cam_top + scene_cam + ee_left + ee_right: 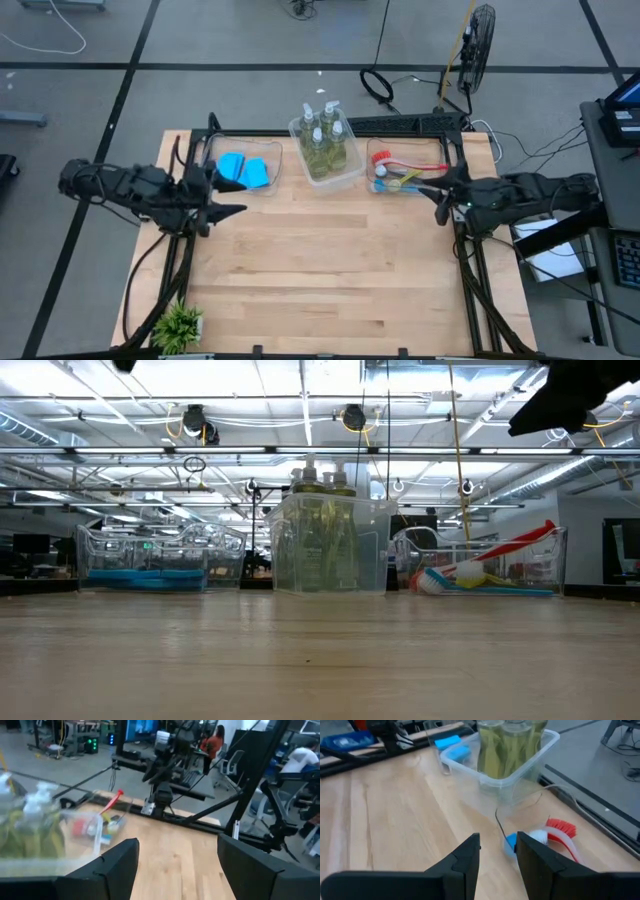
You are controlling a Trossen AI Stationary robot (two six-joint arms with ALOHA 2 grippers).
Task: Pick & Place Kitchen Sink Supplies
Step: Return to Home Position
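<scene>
Three clear bins stand in a row along the table's far side. The left bin holds blue sponges (245,172) (150,575). The middle one holds pump bottles of yellow-green soap (323,140) (325,530) (505,745). The right one holds long-handled brushes (405,172) (480,570), and a red and white brush head (555,832) shows at its wall. My left gripper (228,195) (177,865) hovers open just near of the sponge bin. My right gripper (442,195) (498,850) hovers beside the brush bin's right end with a narrow gap between its fingers. Neither holds anything.
A small green potted plant (180,325) stands at the table's near left corner. Bare wood (330,260) fills the middle and near part of the table. A dark frame (465,250) runs along the table's sides. People sit at desks in the room beyond (215,742).
</scene>
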